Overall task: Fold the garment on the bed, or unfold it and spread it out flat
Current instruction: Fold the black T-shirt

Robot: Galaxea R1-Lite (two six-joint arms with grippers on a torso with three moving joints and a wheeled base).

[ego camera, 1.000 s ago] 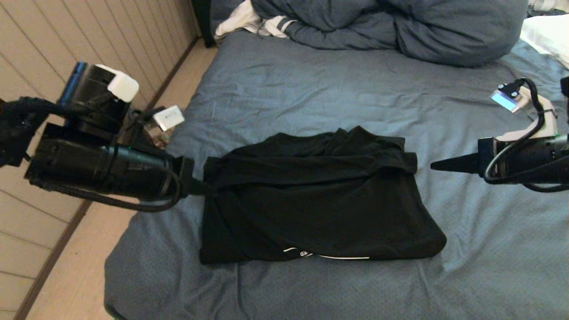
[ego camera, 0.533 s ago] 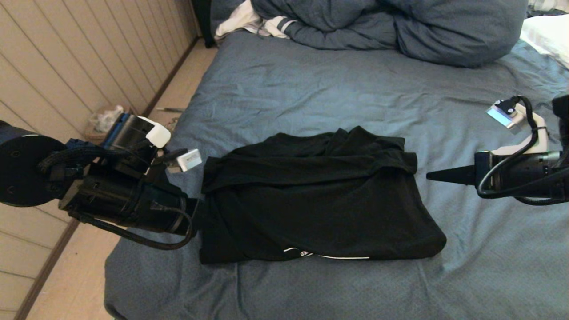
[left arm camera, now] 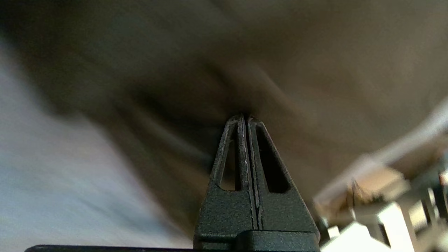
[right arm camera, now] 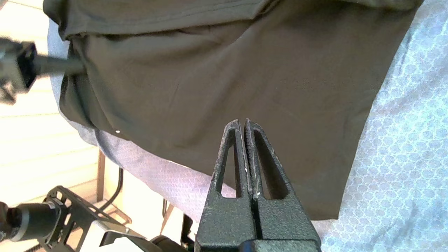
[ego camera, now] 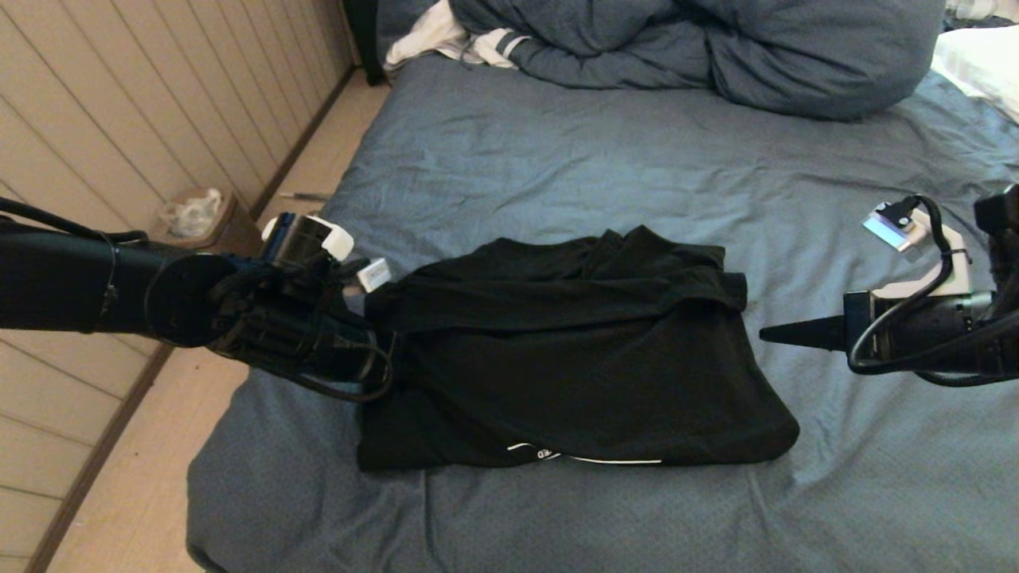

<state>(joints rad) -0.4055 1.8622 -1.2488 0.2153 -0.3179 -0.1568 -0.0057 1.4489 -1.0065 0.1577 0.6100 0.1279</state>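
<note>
The black garment (ego camera: 573,366) lies folded into a rough rectangle on the slate-blue bed (ego camera: 597,159), with a thin line of white print showing at its near edge. My left gripper (ego camera: 376,344) is at the shirt's left edge, shut, its tips (left arm camera: 245,117) sunk in dark cloth (left arm camera: 168,77) whose creases run to them. To the right of the shirt's right edge, my right gripper (ego camera: 768,333) hovers shut and holds nothing. In the right wrist view its tips (right arm camera: 243,121) point across the garment (right arm camera: 227,70).
A bulky blue-grey duvet (ego camera: 716,48) is heaped at the head of the bed, beside a white striped cloth (ego camera: 446,40) and a white pillow (ego camera: 979,56). The bed's left edge drops to a beige floor, where a small bin (ego camera: 199,219) stands by the panelled wall.
My left arm has dropped lower and turned, its wrist swinging in toward the shirt while the tips stay at the left edge. The right gripper has drifted slightly down and left. The shirt has barely shifted.
</note>
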